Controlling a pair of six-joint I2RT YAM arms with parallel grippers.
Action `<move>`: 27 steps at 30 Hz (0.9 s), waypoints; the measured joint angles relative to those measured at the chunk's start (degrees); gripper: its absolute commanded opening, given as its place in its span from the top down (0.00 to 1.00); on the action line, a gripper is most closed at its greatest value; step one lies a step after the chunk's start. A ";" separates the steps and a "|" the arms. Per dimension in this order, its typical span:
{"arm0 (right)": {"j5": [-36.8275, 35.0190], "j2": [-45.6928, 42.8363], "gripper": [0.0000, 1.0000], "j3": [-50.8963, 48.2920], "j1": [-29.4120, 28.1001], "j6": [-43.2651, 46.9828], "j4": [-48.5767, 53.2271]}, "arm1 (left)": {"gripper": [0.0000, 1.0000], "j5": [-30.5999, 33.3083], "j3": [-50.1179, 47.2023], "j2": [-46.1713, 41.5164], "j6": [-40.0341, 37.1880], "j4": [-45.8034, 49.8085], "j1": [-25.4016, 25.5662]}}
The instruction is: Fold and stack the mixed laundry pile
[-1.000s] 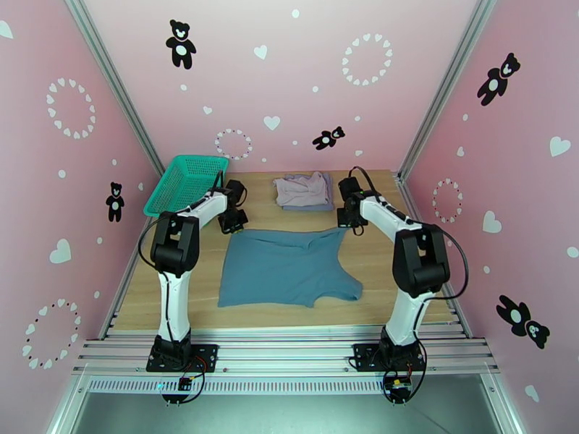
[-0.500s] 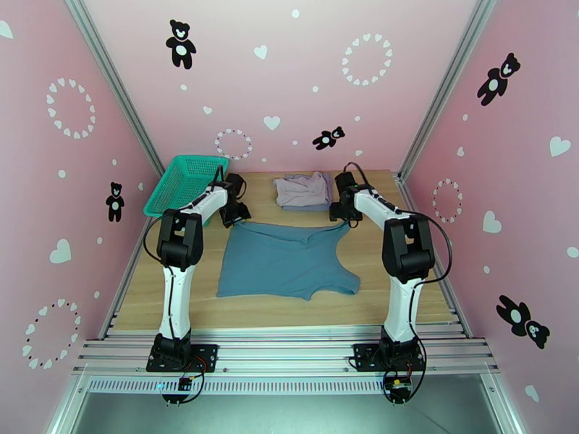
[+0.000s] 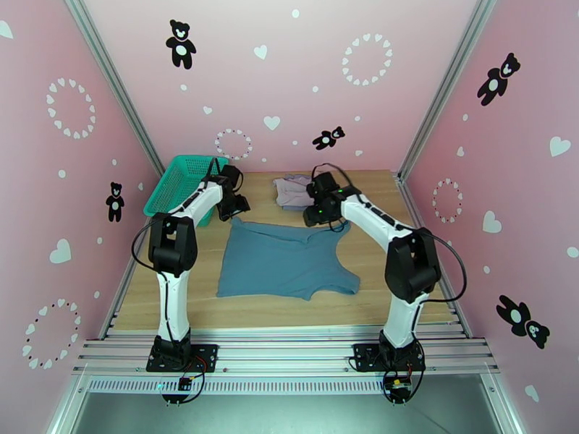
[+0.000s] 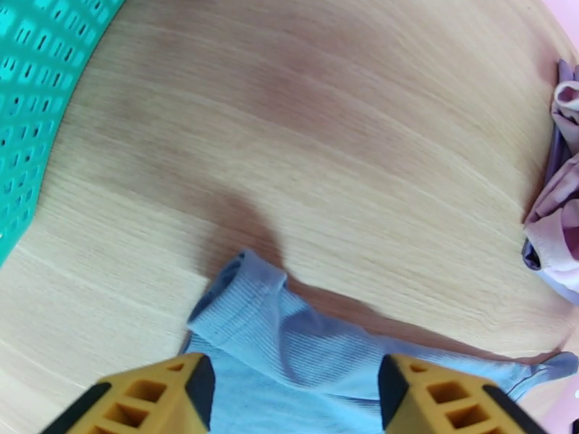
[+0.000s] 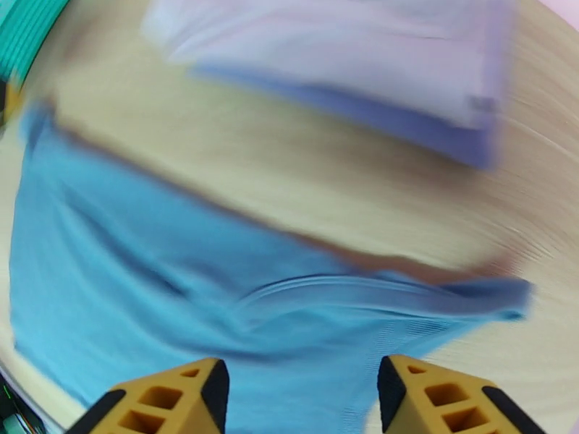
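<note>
The dusty teal-blue sleeveless top [image 3: 286, 258] lies spread flat on the middle of the wooden table, straps toward the right. Behind it sit the other garments of the laundry pile, a pale mauve piece folded on a grey-lavender one [image 3: 293, 189]. My left gripper [image 3: 235, 205] hovers open over the top's back left corner [image 4: 246, 291], nothing between its yellow fingers [image 4: 145, 399]. My right gripper [image 3: 318, 213] hangs open above the top's back edge, between the top [image 5: 181, 283] and the folded stack [image 5: 347, 59]; its wrist view is motion-blurred.
A green mesh basket [image 3: 181, 184] stands at the back left, close beside the left arm, and its rim shows in the left wrist view [image 4: 29, 81]. Pink walls enclose the table [image 3: 405, 283] on three sides. Bare wood lies right of the top.
Both grippers opened and let go of the top's back corners, which now lie flat. The right arm swung left along the top's back edge; the left gripper drew slightly back.
</note>
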State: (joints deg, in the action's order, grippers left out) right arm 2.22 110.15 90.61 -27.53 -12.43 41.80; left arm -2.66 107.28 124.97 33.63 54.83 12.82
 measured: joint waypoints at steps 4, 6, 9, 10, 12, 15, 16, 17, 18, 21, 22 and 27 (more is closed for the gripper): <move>0.09 4.90 0.42 1.03 -2.19 5.42 0.26 | 0.30 -0.15 -0.70 0.13 0.02 -0.31 0.00; -0.35 5.90 0.42 1.03 -2.05 7.93 0.52 | 0.28 -0.15 -2.16 0.09 0.07 -0.72 0.00; -1.03 6.10 0.43 1.05 -1.73 11.58 0.57 | 0.27 -0.13 -5.07 -0.11 0.04 -0.63 -0.04; -1.27 6.10 0.44 1.09 -1.64 12.66 0.55 | 0.28 -0.13 -6.01 -0.22 0.04 -0.46 -0.11; -1.64 6.10 0.45 1.09 -1.60 14.49 0.63 | 0.29 -0.13 -7.76 -0.76 0.24 -0.31 -0.37; -1.99 6.12 0.46 1.16 -1.62 16.26 0.63 | 0.31 -0.39 -9.68 -1.55 1.07 -0.37 -1.11; -2.05 6.12 0.46 1.16 -1.62 16.65 0.61 | 0.31 -0.57 -10.03 -1.66 1.25 -0.55 -1.46; -2.10 6.12 0.46 1.20 -1.62 17.07 0.63 | 0.31 -0.79 -10.19 -1.66 1.53 -0.81 -1.66; -2.10 6.12 0.46 1.25 -1.66 17.35 0.61 | 0.32 -0.83 -10.32 -1.66 1.64 -1.27 -1.81; -2.08 6.16 0.46 1.33 -1.70 18.01 0.61 | 0.32 -0.83 -10.32 -1.66 2.25 -2.12 -1.88; -2.10 6.21 0.46 1.33 -1.73 18.43 0.63 | 0.32 -0.83 -10.25 -1.64 2.47 -2.36 -1.86; -1.90 6.99 0.44 1.40 -2.12 20.59 0.68 | 0.36 -0.83 -8.24 -1.42 3.41 -3.08 -1.88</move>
State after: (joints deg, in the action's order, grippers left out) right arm 0.32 117.14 92.01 -29.65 8.16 42.48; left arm -3.49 99.04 123.55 37.04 51.75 10.94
